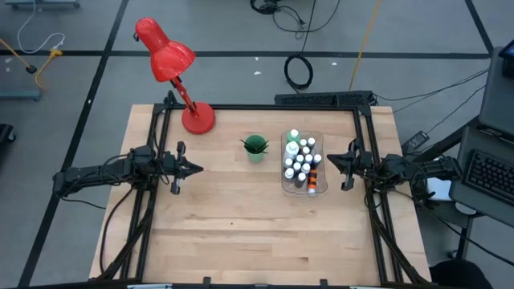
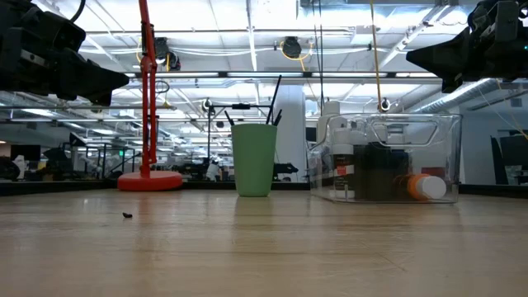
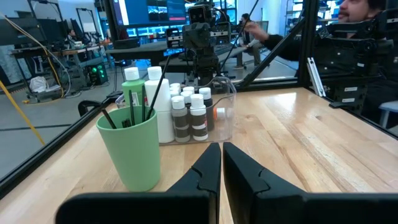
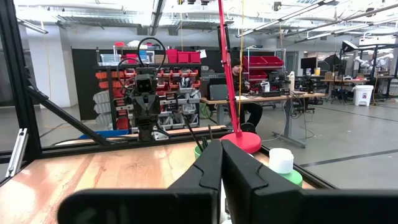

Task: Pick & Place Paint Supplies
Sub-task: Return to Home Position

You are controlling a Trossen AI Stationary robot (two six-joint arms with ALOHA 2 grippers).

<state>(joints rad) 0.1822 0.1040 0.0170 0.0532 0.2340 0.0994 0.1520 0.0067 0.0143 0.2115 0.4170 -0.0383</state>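
Light wooden table (image 1: 241, 225), black-framed. Standing on it in a row toward the far edge: red lamp base (image 1: 198, 119), green cup (image 1: 255, 149), clear plastic bin (image 2: 437, 148), each apart. Nearer the front, a tiny dark speck (image 2: 126, 215) on bare wood

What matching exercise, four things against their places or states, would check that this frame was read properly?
Things:
1. brushes
2. paint bottles
3. red lamp
4. left claw

Places or states:
A. in the clear bin
B. shut, raised over the left side of the table
C. standing in the green cup
D. base on the table near a left-side corner

Pairs: 1-C, 2-A, 3-D, 4-B
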